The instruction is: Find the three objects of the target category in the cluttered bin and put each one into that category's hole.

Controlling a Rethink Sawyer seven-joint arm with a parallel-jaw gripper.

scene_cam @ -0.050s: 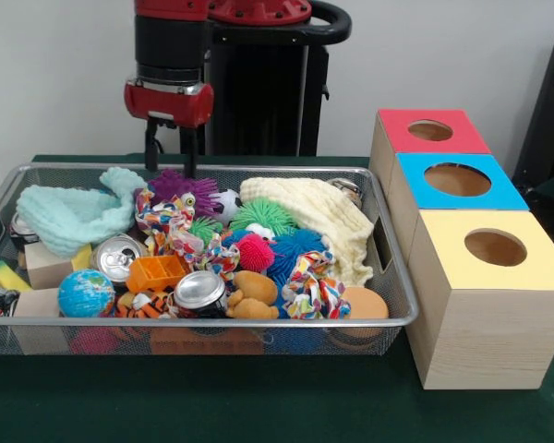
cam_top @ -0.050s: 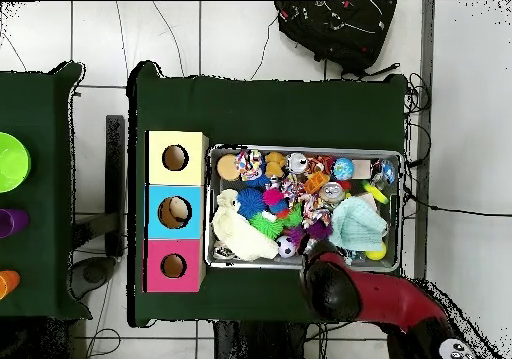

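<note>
A wire mesh bin (scene_cam @ -0.050s: 258, 322) (cam_top @ -0.050s: 306, 151) holds a heap of clutter. In it lie purple (scene_cam @ -0.050s: 186, 187), green (scene_cam @ -0.050s: 261, 214), pink (scene_cam @ -0.050s: 255, 252) and blue (scene_cam @ -0.050s: 297, 247) spiky balls, several cans (scene_cam @ -0.050s: 117, 257) (scene_cam @ -0.050s: 200, 293), a globe ball (scene_cam @ -0.050s: 86, 293) and a brown plush (scene_cam @ -0.050s: 250, 295). A mint cloth (scene_cam @ -0.050s: 74, 214) (cam_top @ -0.050s: 354, 221) and a cream cloth (scene_cam @ -0.050s: 312, 218) (cam_top @ -0.050s: 238, 233) also lie there. My gripper (scene_cam @ -0.050s: 170, 171) hangs open and empty over the bin's far rim, just above the purple ball. In the overhead view the arm (cam_top @ -0.050s: 335, 280) hides it.
Three wooden boxes with round holes stand beside the bin: red (scene_cam @ -0.050s: 430, 130) (cam_top @ -0.050s: 174, 266), blue (scene_cam @ -0.050s: 457, 179) (cam_top @ -0.050s: 175, 212), yellow (scene_cam @ -0.050s: 495, 247) (cam_top @ -0.050s: 175, 158). Knotted rope toys (scene_cam @ -0.050s: 171, 224), an orange tray (scene_cam @ -0.050s: 157, 272) and wooden blocks (scene_cam @ -0.050s: 46, 268) fill gaps. A black backpack (cam_top @ -0.050s: 335, 30) lies on the floor.
</note>
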